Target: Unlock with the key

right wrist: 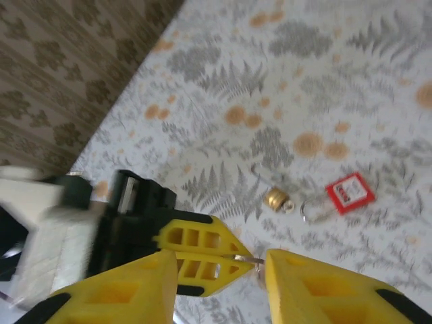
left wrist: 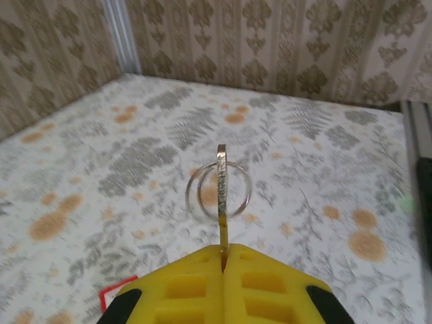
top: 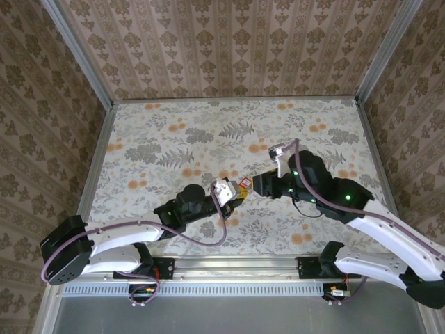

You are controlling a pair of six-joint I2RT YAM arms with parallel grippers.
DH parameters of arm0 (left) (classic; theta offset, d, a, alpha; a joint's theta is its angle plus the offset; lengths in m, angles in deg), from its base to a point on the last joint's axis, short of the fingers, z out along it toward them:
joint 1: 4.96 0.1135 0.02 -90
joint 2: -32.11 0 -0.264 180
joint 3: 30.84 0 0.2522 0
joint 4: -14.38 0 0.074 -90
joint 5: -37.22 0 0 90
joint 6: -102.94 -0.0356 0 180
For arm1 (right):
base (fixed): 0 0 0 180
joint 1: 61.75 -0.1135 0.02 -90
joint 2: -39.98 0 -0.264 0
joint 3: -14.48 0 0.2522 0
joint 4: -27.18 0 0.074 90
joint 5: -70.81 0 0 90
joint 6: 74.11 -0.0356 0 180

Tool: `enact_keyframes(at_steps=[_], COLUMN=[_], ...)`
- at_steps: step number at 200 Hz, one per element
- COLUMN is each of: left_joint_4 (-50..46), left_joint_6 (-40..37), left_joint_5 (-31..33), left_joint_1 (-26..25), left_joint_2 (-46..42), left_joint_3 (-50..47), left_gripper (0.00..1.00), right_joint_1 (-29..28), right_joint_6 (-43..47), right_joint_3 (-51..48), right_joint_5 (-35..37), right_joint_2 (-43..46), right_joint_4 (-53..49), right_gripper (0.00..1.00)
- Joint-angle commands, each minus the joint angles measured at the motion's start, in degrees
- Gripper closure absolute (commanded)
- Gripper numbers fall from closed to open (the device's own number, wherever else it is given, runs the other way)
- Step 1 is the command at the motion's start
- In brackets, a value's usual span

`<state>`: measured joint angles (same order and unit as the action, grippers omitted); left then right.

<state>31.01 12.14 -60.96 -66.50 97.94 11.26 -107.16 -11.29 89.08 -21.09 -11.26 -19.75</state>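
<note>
Left wrist: left gripper (left wrist: 223, 260) clamped on key (left wrist: 221, 202); right gripper (right wrist: 223, 270) fingers apart. Lock (right wrist: 277, 198) lies loose, may skid when key pushes in.

The left arm (top: 115, 252) and right arm (top: 389, 226) wear glossy white shells with black joint housings. A mauve cable (top: 224, 226) loops along each. Green lights (top: 345, 199) glow on the right arm's black wrist. The left claw (left wrist: 223, 255) and right claw (right wrist: 221, 260) have yellow fingers (right wrist: 324, 290) moulded with square pockets and edged in black.

Items shown: two grippers, namely the left gripper (left wrist: 223, 255) and the right gripper (right wrist: 221, 263), one key (left wrist: 222, 196) carrying two rings (left wrist: 250, 189), one brass padlock (right wrist: 275, 198) and one red tag (right wrist: 349, 192).
</note>
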Motion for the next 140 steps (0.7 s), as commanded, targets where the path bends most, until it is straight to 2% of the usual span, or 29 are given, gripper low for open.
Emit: enact_keyframes(at_steps=[1, 17, 54, 87, 140], left_joint_4=[-7.3, -10.5, -12.9, -10.5, -8.0], left_joint_6=[4.1, 5.4, 6.2, 8.2, 10.1], left_joint_5=[-13.2, -18.8, -23.9, -26.4, -28.3], left_joint_1=[4.0, 6.0, 7.3, 7.9, 8.7], left_joint_2=[-2.0, -2.5, -3.2, -3.1, -1.9], left_joint_3=[3.6, 5.3, 7.2, 7.2, 7.4], left_gripper=[1.0, 1.0, 1.0, 1.0, 1.0], right_joint_1=[4.6, 7.8, 8.7, 8.8, 8.8], right_joint_6=[7.6, 7.9, 8.6, 8.3, 7.4], right_joint_3=[-4.6, -10.0, -17.1, -20.3, -20.6], right_joint_5=[-8.2, -17.3, -27.0, -27.6, -30.7], right_joint_2=[4.4, 6.7, 5.5, 5.5, 4.0], right_joint_4=[8.6, 16.5, 25.7, 29.5, 29.9], right_gripper=[0.58, 0.55, 0.5, 0.51, 0.67])
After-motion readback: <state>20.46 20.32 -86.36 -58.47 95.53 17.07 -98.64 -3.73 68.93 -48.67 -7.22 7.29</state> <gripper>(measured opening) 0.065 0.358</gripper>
